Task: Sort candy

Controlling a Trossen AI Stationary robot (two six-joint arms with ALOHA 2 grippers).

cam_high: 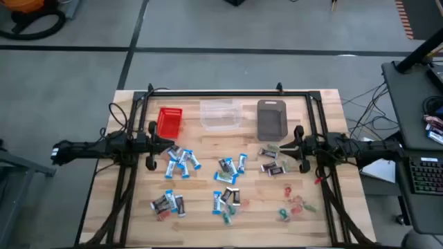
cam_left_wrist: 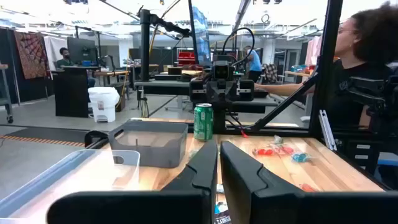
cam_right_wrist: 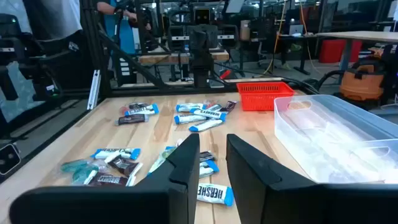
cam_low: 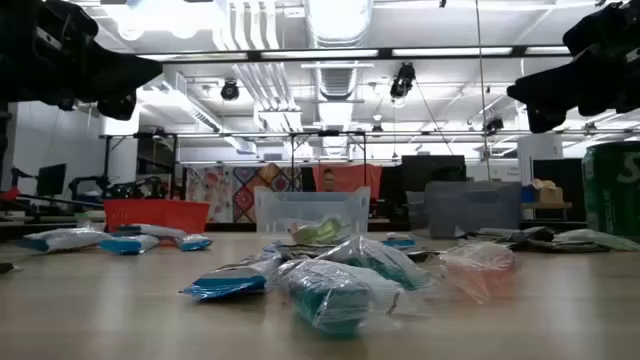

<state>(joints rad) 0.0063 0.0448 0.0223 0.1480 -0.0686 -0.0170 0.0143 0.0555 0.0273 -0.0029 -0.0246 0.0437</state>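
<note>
Flanking scattered candy (cam_high: 228,169), both pincers raised near opposite table (cam_high: 208,232) edges

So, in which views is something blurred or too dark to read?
Low view: the nearest candy is blurred, and both arms are dark silhouettes against bright ceiling lights. Left wrist view: the left gripper is soft-edged. High view: evenly lit, no strong glare.

Crinkly blue-and-white wrapped candy (cam_low: 330,285) lies heaped on the pale wooden table (cam_low: 120,320). Behind stand a red mesh basket (cam_low: 155,214), a clear plastic bin (cam_low: 312,213) and a grey plastic bin (cam_low: 472,208).
</note>
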